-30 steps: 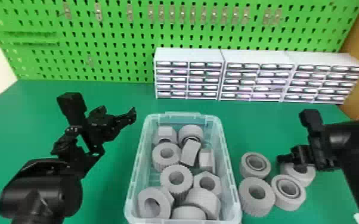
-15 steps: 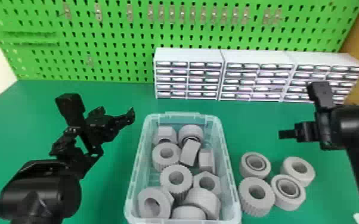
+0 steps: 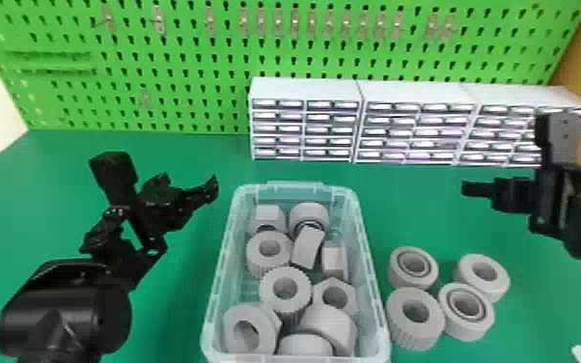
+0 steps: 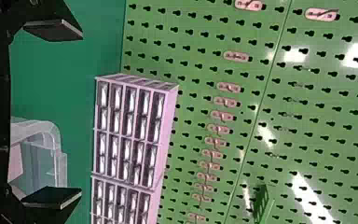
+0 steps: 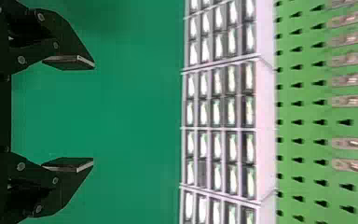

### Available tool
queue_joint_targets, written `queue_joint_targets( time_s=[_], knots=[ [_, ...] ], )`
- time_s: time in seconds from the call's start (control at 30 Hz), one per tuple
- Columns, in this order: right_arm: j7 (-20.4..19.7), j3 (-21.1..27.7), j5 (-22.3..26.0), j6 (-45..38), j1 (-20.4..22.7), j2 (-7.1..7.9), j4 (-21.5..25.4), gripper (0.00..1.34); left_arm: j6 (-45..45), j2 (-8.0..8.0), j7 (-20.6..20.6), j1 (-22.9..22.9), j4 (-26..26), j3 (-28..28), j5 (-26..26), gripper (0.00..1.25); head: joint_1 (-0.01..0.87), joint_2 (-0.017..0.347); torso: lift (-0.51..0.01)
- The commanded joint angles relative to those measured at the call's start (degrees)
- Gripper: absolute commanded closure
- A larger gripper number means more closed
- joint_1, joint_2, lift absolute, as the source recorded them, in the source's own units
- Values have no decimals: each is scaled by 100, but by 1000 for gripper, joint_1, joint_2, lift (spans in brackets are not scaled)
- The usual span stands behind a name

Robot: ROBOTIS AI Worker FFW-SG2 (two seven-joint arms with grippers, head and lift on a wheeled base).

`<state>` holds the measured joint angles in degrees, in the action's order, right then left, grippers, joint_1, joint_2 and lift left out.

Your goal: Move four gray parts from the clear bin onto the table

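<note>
1. Four gray parts (image 3: pixel 408 334) sat close together on the green surface (image 3: pixel 178 309), just to the right of the clear bin (image 3: pixel 294 187). Their holes faced up.
2. More gray parts (image 3: pixel 268 289) were piled in the bin, some flat and some tipped.
3. The left end effector (image 3: pixel 190 187) was to the left of the bin. It was let go wide, with nothing in it.
4. The right end effector (image 3: pixel 470 189) was up past the four parts, spread apart and empty too.
5. White drawers (image 3: pixel 304 89) stood behind, by a green board with holes (image 3: pixel 183 104).
</note>
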<state>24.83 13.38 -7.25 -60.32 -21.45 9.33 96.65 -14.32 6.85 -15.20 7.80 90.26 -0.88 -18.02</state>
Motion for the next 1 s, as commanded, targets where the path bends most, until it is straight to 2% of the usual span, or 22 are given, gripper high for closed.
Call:
queue_joint_targets(
  time_s=[0.0, 0.13, 0.37, 0.5, 0.73, 0.97],
  knots=[
    [-163, 191, 329, 601, 202, -81, 91, 521, 0, 0, 0, -7, 0, 9, 0, 108, 678, 34, -50],
    [-602, 446, 856, 1400, 475, -257, 91, 521, 0, 0, 0, -7, 0, 26, 0, 108, 678, 34, -50],
    [-813, 648, 1032, 2508, 782, -459, 100, 521, 9, 0, 0, 11, 44, 17, -44, 108, 678, 34, -50],
    [-857, 683, 1059, 3070, 897, -591, 100, 521, 17, 0, 0, 11, 220, 70, 123, 108, 678, 34, -50],
    [-857, 499, 1182, 3563, 1125, -547, 276, 519, 97, 0, 9, 28, 589, 26, 905, 108, 678, 34, -50],
    [-857, 534, 944, 3967, 1371, -520, 715, 519, 281, 0, 211, -42, 826, 0, 1055, 108, 678, 34, -50]
  ],
)
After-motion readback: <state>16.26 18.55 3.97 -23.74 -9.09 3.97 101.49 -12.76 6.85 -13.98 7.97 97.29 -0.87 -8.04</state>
